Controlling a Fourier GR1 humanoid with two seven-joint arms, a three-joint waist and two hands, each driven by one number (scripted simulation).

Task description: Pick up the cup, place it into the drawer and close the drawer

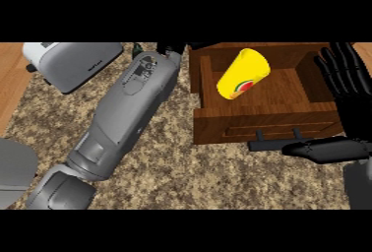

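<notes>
here the speckled brown granite bench (167, 162) carries an open dark wooden drawer (262, 123) with a grey bar handle (272, 144). a yellow cup (244, 74) with a red and green mark lies tilted inside the drawer. the right hand (347, 74) is beside the drawer's right wall, fingers straight, grasping nothing. the left hand (170, 49) is mostly hidden at the top edge; its state cannot be told. a white toaster (73, 61) stands at upper left.

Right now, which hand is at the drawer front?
The right hand, open, by the drawer's right side with its thumb lying along the front beside the handle. The left hand reaches past the drawer's back-left corner.
</notes>
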